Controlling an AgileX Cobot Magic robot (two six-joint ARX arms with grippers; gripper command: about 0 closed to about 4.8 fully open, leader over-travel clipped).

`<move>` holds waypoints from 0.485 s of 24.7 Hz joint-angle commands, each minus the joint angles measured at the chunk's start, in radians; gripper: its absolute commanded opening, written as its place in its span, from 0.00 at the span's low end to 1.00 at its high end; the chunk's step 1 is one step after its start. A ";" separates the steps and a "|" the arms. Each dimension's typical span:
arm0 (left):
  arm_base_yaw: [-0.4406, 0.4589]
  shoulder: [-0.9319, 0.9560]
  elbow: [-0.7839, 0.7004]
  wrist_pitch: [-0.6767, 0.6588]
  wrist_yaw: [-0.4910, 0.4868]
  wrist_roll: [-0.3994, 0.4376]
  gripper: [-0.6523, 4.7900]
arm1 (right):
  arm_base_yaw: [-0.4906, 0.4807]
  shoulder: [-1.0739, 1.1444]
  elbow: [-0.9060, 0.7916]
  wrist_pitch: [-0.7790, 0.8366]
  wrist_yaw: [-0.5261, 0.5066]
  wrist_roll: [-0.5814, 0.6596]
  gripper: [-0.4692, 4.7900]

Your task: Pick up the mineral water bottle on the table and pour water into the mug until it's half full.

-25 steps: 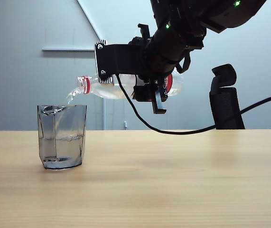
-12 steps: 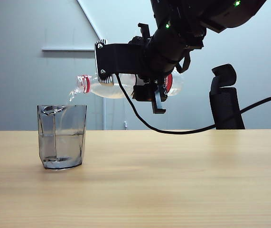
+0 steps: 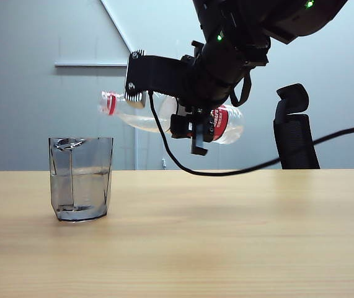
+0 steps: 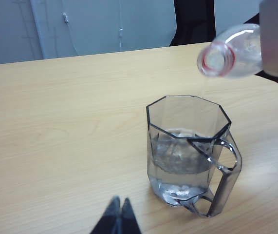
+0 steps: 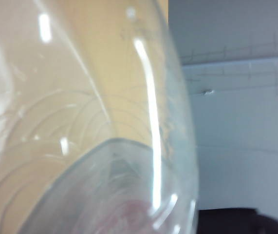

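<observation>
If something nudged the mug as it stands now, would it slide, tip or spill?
The mug looks squat with a flat base on the table, so it would probably slide rather than tip. The water reaches about halfway, adding weight, so slosh likely stays inside. Its clear faceted walls suggest glass or hard plastic; a fall might crack it.

We see a bulky matte black right arm (image 3: 238, 37) with small green indicator lights glowing on its housing, silver screw heads on a ribbed black bracket, and a black cable looping beneath it. Its right claw (image 3: 195, 127) has slim black fingers; our left claw (image 4: 118, 217) shows only two dark, pointed fingertips.
</observation>
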 commanded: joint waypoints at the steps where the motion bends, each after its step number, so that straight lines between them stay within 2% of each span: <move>1: 0.000 0.002 0.002 0.011 0.002 -0.003 0.12 | 0.007 -0.009 0.009 0.030 0.003 0.130 0.60; 6: 0.000 0.002 0.002 0.011 0.003 -0.003 0.12 | 0.014 -0.017 0.009 0.028 -0.008 0.443 0.60; 12: 0.000 0.002 0.002 0.011 0.002 -0.003 0.12 | 0.008 -0.076 0.008 0.017 -0.074 0.964 0.60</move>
